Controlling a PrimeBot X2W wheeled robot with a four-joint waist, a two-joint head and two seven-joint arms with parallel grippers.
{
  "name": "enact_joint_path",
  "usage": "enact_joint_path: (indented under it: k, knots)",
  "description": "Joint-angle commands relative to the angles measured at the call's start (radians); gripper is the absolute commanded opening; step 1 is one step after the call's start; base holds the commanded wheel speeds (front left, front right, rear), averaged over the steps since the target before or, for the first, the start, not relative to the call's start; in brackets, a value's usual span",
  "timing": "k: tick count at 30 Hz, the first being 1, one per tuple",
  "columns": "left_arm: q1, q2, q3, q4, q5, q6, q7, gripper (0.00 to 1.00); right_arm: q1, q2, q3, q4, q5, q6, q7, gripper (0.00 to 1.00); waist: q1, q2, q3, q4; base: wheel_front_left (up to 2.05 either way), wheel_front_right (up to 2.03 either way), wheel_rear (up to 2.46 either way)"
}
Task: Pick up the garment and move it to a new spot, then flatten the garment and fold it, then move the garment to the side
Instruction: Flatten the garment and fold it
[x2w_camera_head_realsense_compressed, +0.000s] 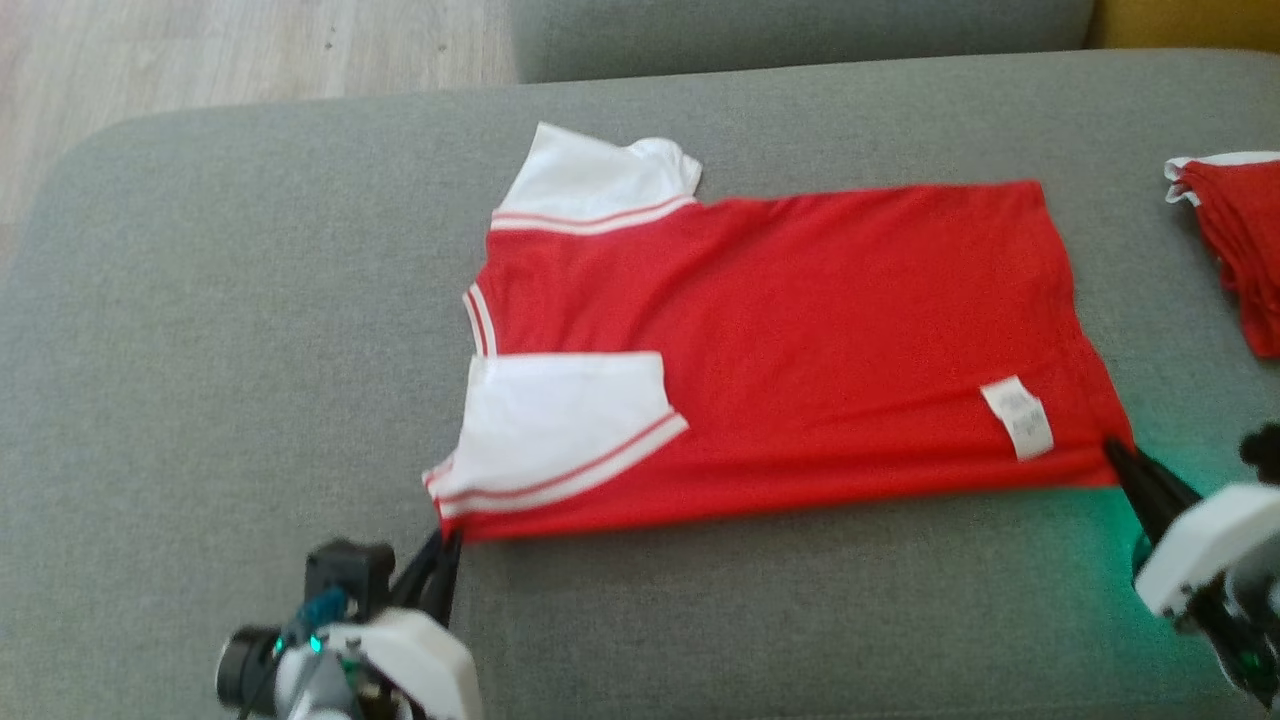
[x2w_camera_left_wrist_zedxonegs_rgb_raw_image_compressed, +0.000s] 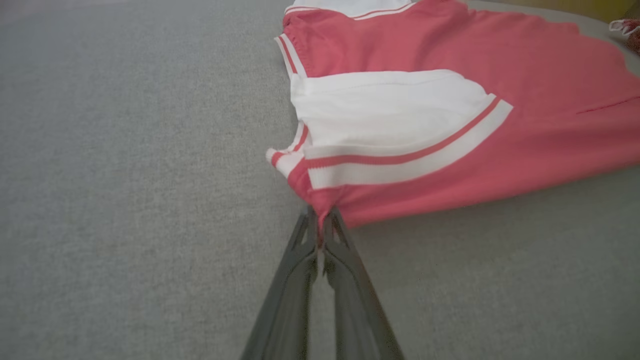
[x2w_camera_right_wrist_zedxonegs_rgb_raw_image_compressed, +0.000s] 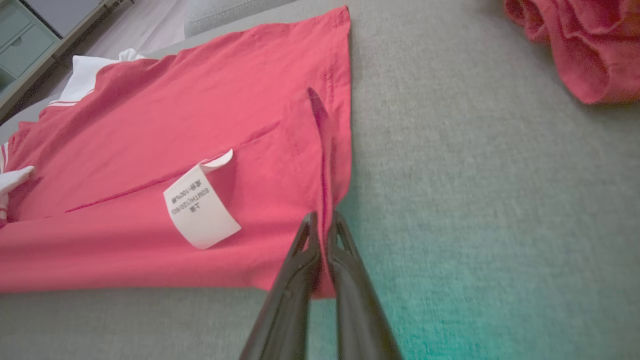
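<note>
Now, in the head view, the red-and-white T-shirt (x2w_camera_head_realsense_compressed: 800, 330) lies flat on the grey sofa cushion (x2w_camera_head_realsense_compressed: 200, 350), between the left pincer (x2w_camera_head_realsense_compressed: 447, 548) and the right pincer (x2w_camera_head_realsense_compressed: 1118, 455). Left wrist view: that pincer is clamped on the sleeve-side corner. Right wrist view: that pincer pinches the hem corner, with the care label (x2w_camera_right_wrist_zedxonegs_rgb_raw_image_compressed: 200, 212) to its left. Folding seems in hand; the next move likely calls for letting go of both corners.

On my head feed the left gripper (x2w_camera_head_realsense_compressed: 448, 542) wears a smooth white shell (x2w_camera_head_realsense_compressed: 425, 655). A black boxy housing (x2w_camera_head_realsense_compressed: 347, 575) sits beside it, and a small teal light (x2w_camera_head_realsense_compressed: 316, 643) glows near a dark round lens barrel (x2w_camera_head_realsense_compressed: 240, 672). The right gripper (x2w_camera_head_realsense_compressed: 1115, 452) has the same rounded white casing (x2w_camera_head_realsense_compressed: 1200, 545). On my wrist feeds the fingers (x2w_camera_left_wrist_zedxonegs_rgb_raw_image_compressed: 295, 285) are long, dark grey and tapered, with triangular cut-outs near the tips.
</note>
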Motion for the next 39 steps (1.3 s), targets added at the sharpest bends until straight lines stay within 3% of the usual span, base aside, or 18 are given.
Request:
enact_joint_path:
  k: [1,11,12,13,14,15,16,21,26,31,39]
  knots:
    - [-0.012,0.035,0.033,-0.038,0.006,0.016,0.002,0.0,0.029,-0.052,-0.008,-0.015,0.012,-0.001,-0.019,0.0,0.0,0.0,-0.002,0.0,0.0,0.0,0.0]
    - [0.091,0.033,-0.001,-0.116,-0.011,0.055,0.042,0.0,0.149,-0.074,-0.065,-0.071,0.018,-0.001,-0.029,0.0,0.0,0.0,0.0,0.0,0.0,0.0,0.0]
    - [0.091,0.034,-0.004,-0.116,-0.011,0.054,0.048,0.0,0.152,-0.073,-0.069,-0.073,0.017,-0.001,-0.026,0.09,0.0,0.0,0.002,0.0,0.0,0.0,0.0]
    - [0.087,0.034,-0.006,-0.116,-0.008,0.056,0.052,0.29,0.153,-0.073,-0.073,-0.076,0.012,-0.001,-0.024,0.28,0.0,0.0,0.005,0.0,0.0,0.0,0.0]
    - [0.083,0.034,-0.007,-0.116,-0.005,0.059,0.055,0.72,0.153,-0.073,-0.079,-0.077,0.006,-0.001,-0.024,0.74,0.0,0.0,0.008,0.0,0.0,0.0,0.0]
    - [0.078,0.034,-0.006,-0.117,-0.004,0.064,0.06,0.95,0.15,-0.073,-0.089,-0.077,0.001,-0.001,-0.029,1.0,0.0,0.0,0.011,-0.001,0.0,0.0,0.0]
    - [0.074,0.035,-0.003,-0.12,-0.003,0.07,0.065,1.0,0.148,-0.073,-0.101,-0.08,-0.003,-0.001,-0.034,1.0,0.0,0.0,0.015,-0.002,0.0,0.0,0.0]
    - [0.015,0.076,0.048,-0.191,-0.003,0.099,0.107,1.0,0.137,-0.092,-0.164,-0.1,-0.048,-0.001,-0.069,1.0,0.0,0.0,0.044,-0.013,0.0,0.0,0.0]
    - [-0.178,0.155,0.103,-0.293,0.053,0.097,0.186,1.0,0.121,-0.088,-0.226,-0.158,-0.101,-0.001,-0.087,1.0,0.0,0.0,0.091,-0.037,0.0,0.0,0.0]
    - [-0.399,0.17,0.105,-0.269,0.067,0.026,0.275,1.0,0.097,-0.06,-0.268,-0.197,-0.138,-0.001,-0.089,1.0,0.0,0.0,0.148,-0.08,0.0,0.0,0.0]
    - [-0.841,0.14,0.047,0.04,0.059,-0.197,0.467,1.0,0.033,-0.003,-0.305,-0.306,-0.194,-0.001,-0.062,1.0,0.0,0.0,0.289,-0.193,0.0,0.0,0.0]
